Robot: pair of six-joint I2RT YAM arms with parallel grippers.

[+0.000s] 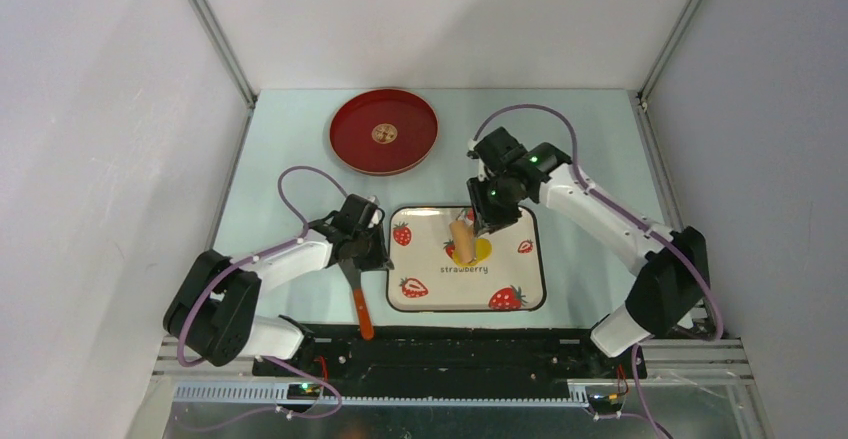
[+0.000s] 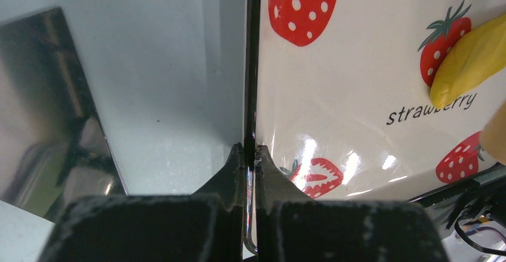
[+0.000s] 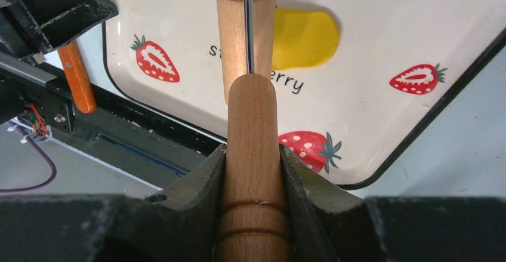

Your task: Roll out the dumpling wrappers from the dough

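A pale blue-green worktop [image 1: 290, 129] carries a white square tray printed with red strawberries [image 1: 462, 293] near its middle and a round red plate [image 1: 400, 154] farther back, to the left. The right gripper [image 1: 488, 221] is clamped on the handle of a wooden rolling pin [image 1: 463, 242]. The pin's roller sits at the left edge of the flattened oval patch of yellow dough [image 1: 483, 251] at the tray's centre. The left gripper [image 1: 352, 262], just left of the tray, is pinched tight on the tray's left rim.
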